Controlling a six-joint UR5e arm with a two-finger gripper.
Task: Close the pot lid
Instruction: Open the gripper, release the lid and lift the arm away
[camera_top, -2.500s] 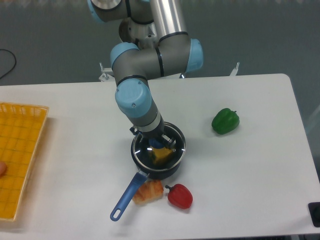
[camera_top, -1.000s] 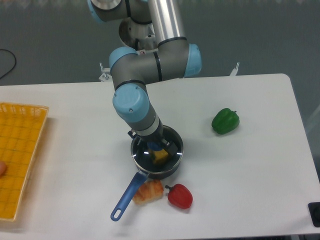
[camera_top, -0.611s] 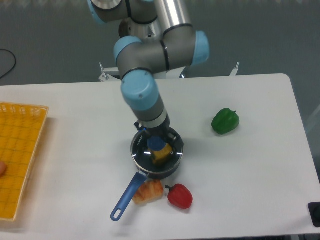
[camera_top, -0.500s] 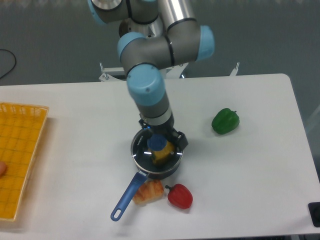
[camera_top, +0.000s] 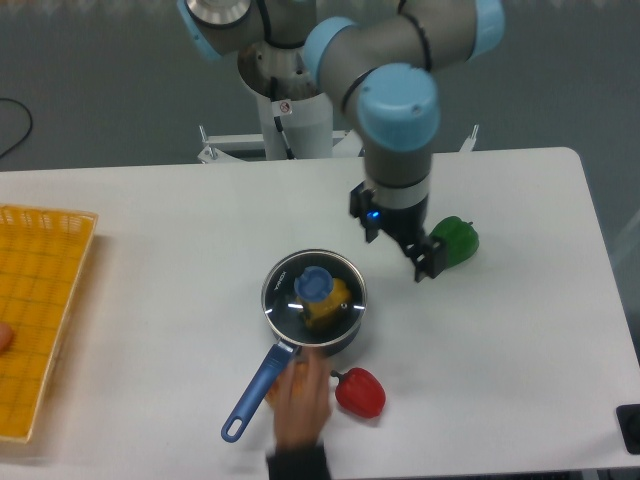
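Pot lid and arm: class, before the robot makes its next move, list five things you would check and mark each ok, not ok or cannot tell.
1. The pot lid sits flat on the pot, rim to rim: ok.
2. The gripper is off the lid's blue knob and up to the right of the pot: ok.
3. Fingers empty: ok, nothing between them.
4. Workspace free of people: not ok. A human hand reaches in from the bottom edge, beside the pot handle and the red pepper.
5. Room around the gripper: cannot tell. The green pepper lies right next to the fingers; whether they touch is unclear.
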